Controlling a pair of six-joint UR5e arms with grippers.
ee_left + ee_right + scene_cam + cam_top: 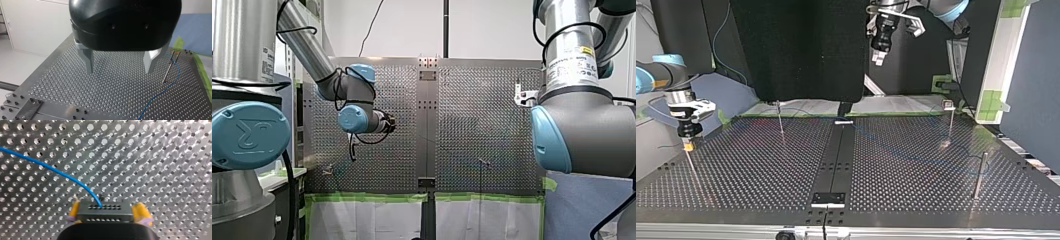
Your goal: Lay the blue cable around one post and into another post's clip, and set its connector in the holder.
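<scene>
Front view: my left arm (354,120) hangs high over the left half of the counter (482,125), likely parked out of the way. My right arm fills the right side and hides its own tool.

Top view: the right tool (688,145) sits low over the counter at the view's left edge, and its load is too small to read here. The left tool (879,57) is up high, well apart from everything. The clip post (950,117) stands at the far side, left of the middle, and the plain post (980,172) nearer at the right. The small bracket (828,198) at the near middle is a plate joining the two boards.

Left wrist view: the left tool's metal fingers (87,60) are spread wide with nothing between them, looking ready for a pick. The blue cable (162,92) runs between the prongs of the clip post, so routing looks done.

Right wrist view: yellow pads (75,210) clamp the black connector (103,211) by its two ends. The cable leaves its face and arcs away over the counter, so holding the connector probably lets the arm drag the line.
</scene>
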